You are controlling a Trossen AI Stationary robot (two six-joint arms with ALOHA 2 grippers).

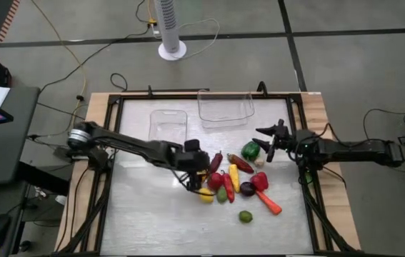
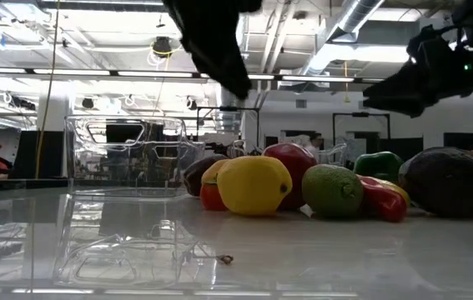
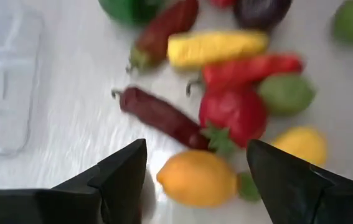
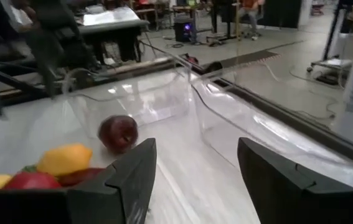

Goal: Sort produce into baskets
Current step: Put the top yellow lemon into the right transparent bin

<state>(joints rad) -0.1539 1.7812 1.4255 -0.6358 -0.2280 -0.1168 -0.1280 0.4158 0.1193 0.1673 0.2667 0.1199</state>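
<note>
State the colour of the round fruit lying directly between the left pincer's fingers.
Orange-yellow: the round fruit shows best in the left wrist view.

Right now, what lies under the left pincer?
An orange-yellow round fruit lies below the open left pincer, beside a dark red pepper. Whatever is beneath the fruit itself is covered.

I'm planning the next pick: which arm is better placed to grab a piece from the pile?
Probably the left. Its hand hangs open right over the pile, fingers either side of the orange fruit. The right hand is open too, but sits off at the pile's edge near the green pepper.
</note>
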